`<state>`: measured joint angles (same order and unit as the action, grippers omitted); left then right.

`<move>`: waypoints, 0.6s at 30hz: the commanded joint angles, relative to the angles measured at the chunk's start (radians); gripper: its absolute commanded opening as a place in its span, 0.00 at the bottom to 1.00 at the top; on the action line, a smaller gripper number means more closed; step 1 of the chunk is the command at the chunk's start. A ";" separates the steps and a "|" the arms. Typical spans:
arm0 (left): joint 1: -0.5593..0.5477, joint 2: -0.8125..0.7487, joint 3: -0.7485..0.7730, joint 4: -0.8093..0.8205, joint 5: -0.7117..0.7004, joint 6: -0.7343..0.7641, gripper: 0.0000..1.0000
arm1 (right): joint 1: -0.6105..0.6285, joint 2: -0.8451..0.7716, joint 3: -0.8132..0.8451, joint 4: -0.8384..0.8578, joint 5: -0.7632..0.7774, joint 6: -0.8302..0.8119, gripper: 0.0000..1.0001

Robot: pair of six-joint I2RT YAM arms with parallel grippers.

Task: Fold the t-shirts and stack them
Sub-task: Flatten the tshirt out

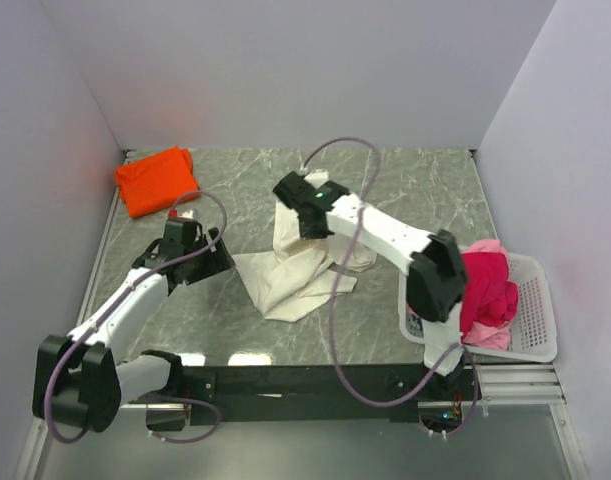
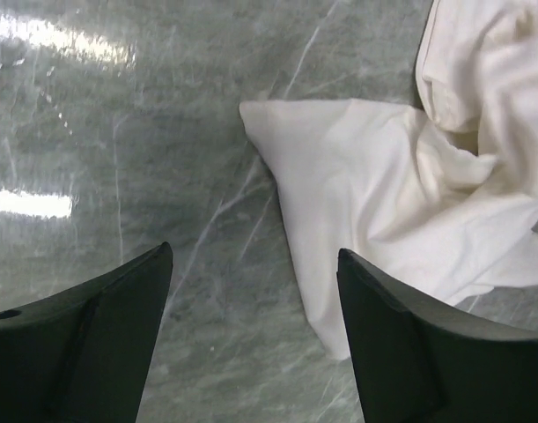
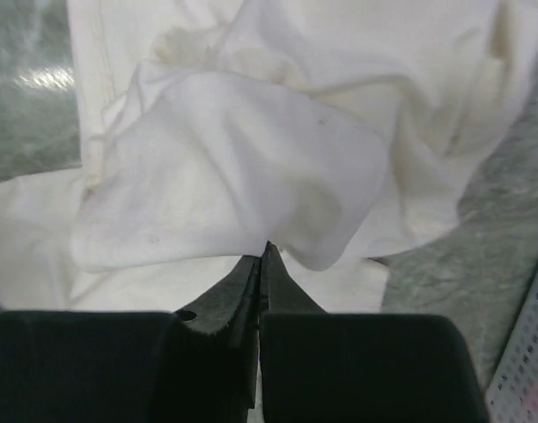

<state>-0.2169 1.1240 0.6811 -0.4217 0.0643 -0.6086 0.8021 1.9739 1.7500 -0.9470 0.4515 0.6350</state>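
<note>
Our right gripper (image 3: 264, 256) clamps the cream t-shirt (image 3: 224, 159) aloft—to unfurl it, we judge. Our left gripper (image 2: 253, 264) hovers open-jawed nearby.

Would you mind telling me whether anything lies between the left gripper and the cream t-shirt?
Nothing visible does: only bare marble table separates the open left gripper from the nearest corner of the cream t-shirt, just ahead of it.
</note>
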 commanded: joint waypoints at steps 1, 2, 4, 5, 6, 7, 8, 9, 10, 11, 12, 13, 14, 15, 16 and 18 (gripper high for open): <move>0.002 0.051 0.066 0.099 0.000 0.036 0.80 | -0.020 -0.164 -0.036 -0.016 0.022 0.061 0.00; 0.004 0.062 0.081 0.104 -0.024 0.038 0.80 | -0.027 -0.184 -0.064 -0.022 0.027 0.068 0.00; 0.004 0.098 0.100 0.109 -0.041 0.052 0.77 | -0.030 -0.239 -0.095 -0.044 0.044 0.087 0.00; 0.004 0.109 0.118 0.115 -0.046 0.055 0.76 | -0.038 -0.257 -0.134 -0.048 0.055 0.094 0.00; 0.004 0.120 0.126 0.119 -0.046 0.064 0.74 | -0.043 -0.291 -0.156 -0.052 0.058 0.101 0.00; 0.002 0.138 0.130 0.124 -0.049 0.066 0.73 | -0.049 -0.306 -0.182 -0.052 0.062 0.115 0.00; 0.004 0.148 0.138 0.136 -0.050 0.067 0.72 | -0.053 -0.322 -0.235 -0.047 0.058 0.124 0.00; 0.004 0.169 0.143 0.138 -0.052 0.069 0.70 | -0.066 -0.349 -0.262 -0.042 0.055 0.130 0.00; 0.004 0.180 0.147 0.139 -0.055 0.069 0.69 | -0.073 -0.362 -0.289 -0.027 0.049 0.143 0.00; 0.004 0.192 0.155 0.146 -0.055 0.067 0.67 | -0.079 -0.374 -0.337 -0.021 0.044 0.147 0.00; 0.004 0.213 0.156 0.152 -0.046 0.066 0.66 | -0.087 -0.394 -0.358 -0.013 0.035 0.153 0.00; 0.004 0.223 0.159 0.158 -0.037 0.064 0.63 | -0.087 -0.398 -0.375 -0.003 0.033 0.160 0.00; 0.002 0.232 0.164 0.165 -0.029 0.064 0.57 | -0.087 -0.406 -0.398 -0.003 0.033 0.163 0.00; 0.002 0.253 0.167 0.175 -0.020 0.063 0.55 | -0.089 -0.409 -0.406 -0.001 0.035 0.166 0.00; -0.001 0.264 0.172 0.175 -0.020 0.064 0.53 | -0.090 -0.411 -0.415 -0.003 0.033 0.169 0.00; -0.002 0.293 0.182 0.166 -0.027 0.072 0.50 | -0.093 -0.409 -0.419 -0.007 0.036 0.173 0.00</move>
<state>-0.2173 1.3884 0.8162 -0.2913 0.0296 -0.5594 0.7132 1.6218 1.3285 -0.9646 0.4686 0.7712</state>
